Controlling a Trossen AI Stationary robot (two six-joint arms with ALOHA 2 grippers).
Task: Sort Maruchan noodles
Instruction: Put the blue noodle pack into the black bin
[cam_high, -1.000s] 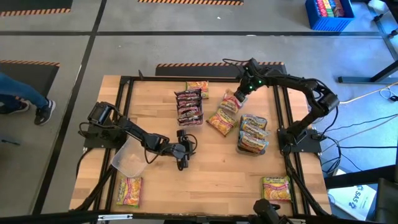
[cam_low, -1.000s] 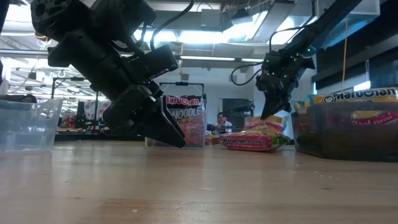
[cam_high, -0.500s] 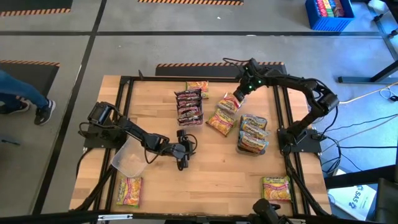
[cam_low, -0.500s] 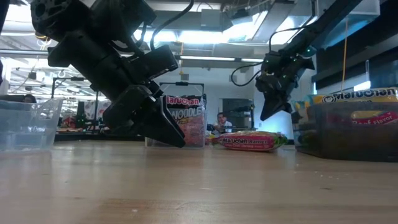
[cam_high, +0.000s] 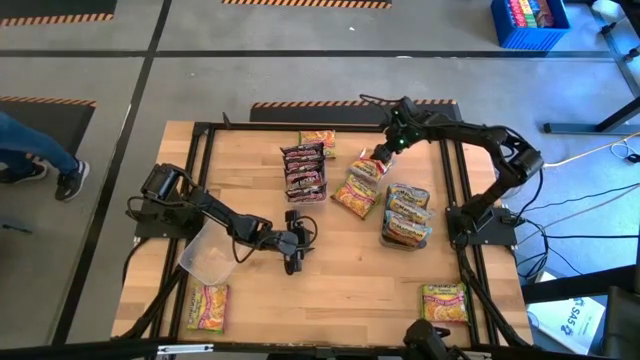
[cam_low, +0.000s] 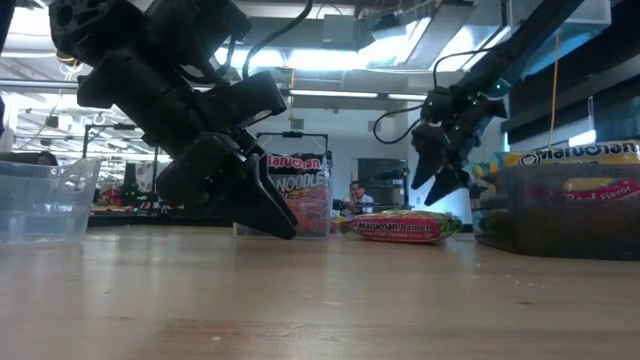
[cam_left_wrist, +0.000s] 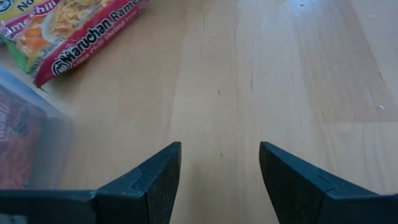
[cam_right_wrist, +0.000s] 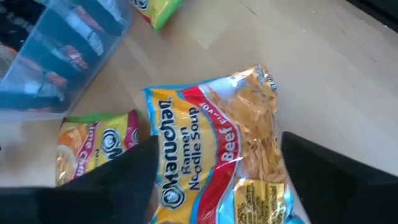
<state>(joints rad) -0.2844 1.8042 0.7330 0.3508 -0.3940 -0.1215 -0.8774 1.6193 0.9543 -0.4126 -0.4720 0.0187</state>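
Orange-red beef packet (cam_right_wrist: 214, 155) lies loose under the parted right gripper (cam_high: 384, 152).
Left gripper (cam_high: 291, 243), also spread and empty, rests near table centre, at seven o'clock from it.

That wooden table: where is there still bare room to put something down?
Bare wood lies between the left gripper and the packet at the near right corner. It is crowded farther back, where the bin of maroon packets, loose packets under the right gripper and a filled bin sit close together.

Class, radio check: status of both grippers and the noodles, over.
Right gripper open above Beef packet on loose pile. Left gripper open, empty, low over bare wood. Nothing in the way.
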